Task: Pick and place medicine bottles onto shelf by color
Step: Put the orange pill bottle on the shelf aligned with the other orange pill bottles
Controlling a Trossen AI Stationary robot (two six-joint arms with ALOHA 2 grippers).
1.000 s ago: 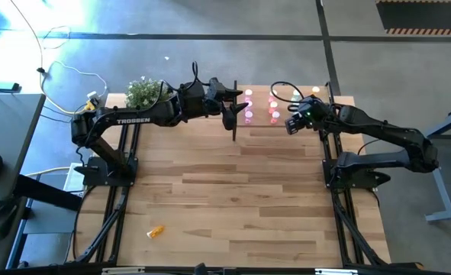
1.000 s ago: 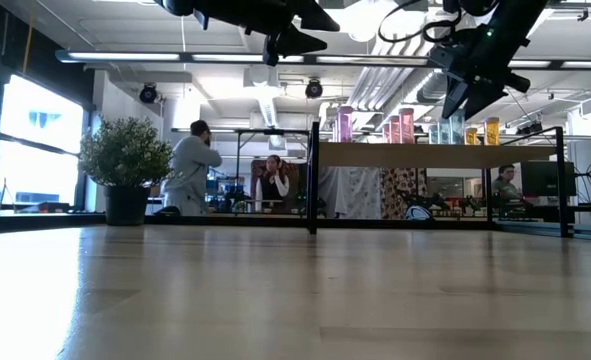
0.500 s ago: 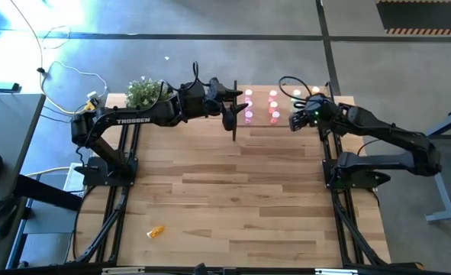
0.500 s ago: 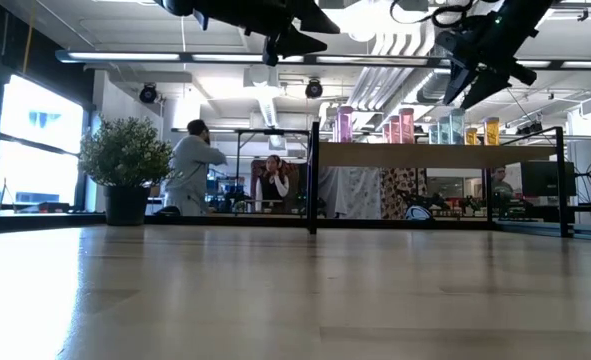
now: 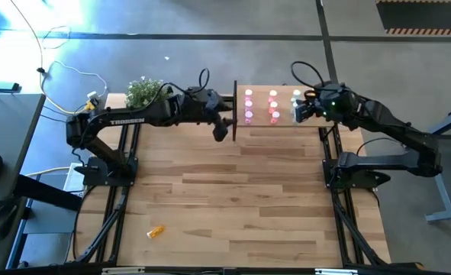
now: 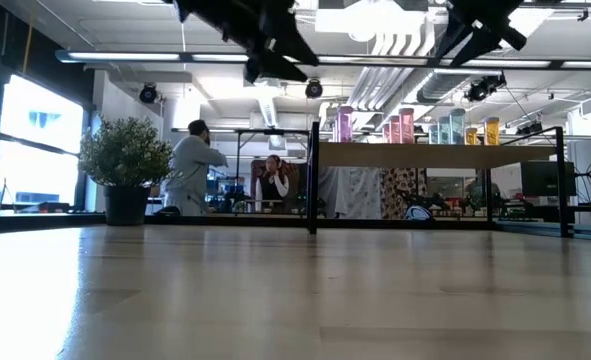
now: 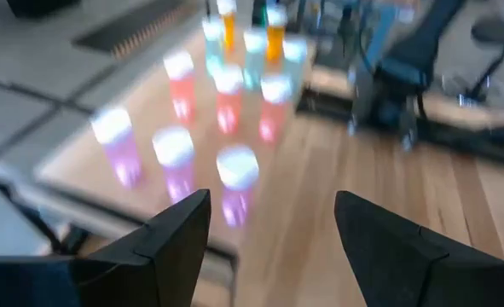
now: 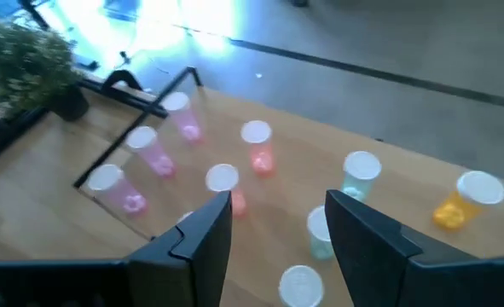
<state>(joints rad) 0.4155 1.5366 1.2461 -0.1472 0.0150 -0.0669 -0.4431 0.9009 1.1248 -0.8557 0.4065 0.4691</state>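
Several medicine bottles (image 5: 272,105) stand upright in colour rows on the light-wood shelf (image 5: 286,128) at the table's far edge: pink (image 7: 175,162), red-pink (image 7: 228,98), pale green (image 8: 360,175) and orange (image 8: 469,196), all white-capped. One orange bottle (image 5: 156,230) lies on the table near the front left. My left gripper (image 5: 221,126) hangs open in the air just left of the shelf's dark end panel (image 5: 234,107), pointing at the bottles. My right gripper (image 5: 301,111) hovers open above the shelf's right part. Neither has anything between its fingers.
A potted plant (image 5: 143,92) stands at the far left corner, behind my left arm. The shelf stands raised on a black frame (image 6: 313,175). The wide plank tabletop (image 5: 233,191) stretches toward the near edge. People show in the room beyond the table (image 6: 190,165).
My right gripper has risen, staying close to the pale green bottles. My left gripper has tipped its fingers downward, sunk a little and shifted slightly left of the shelf's end panel. The bottles have stayed where they were.
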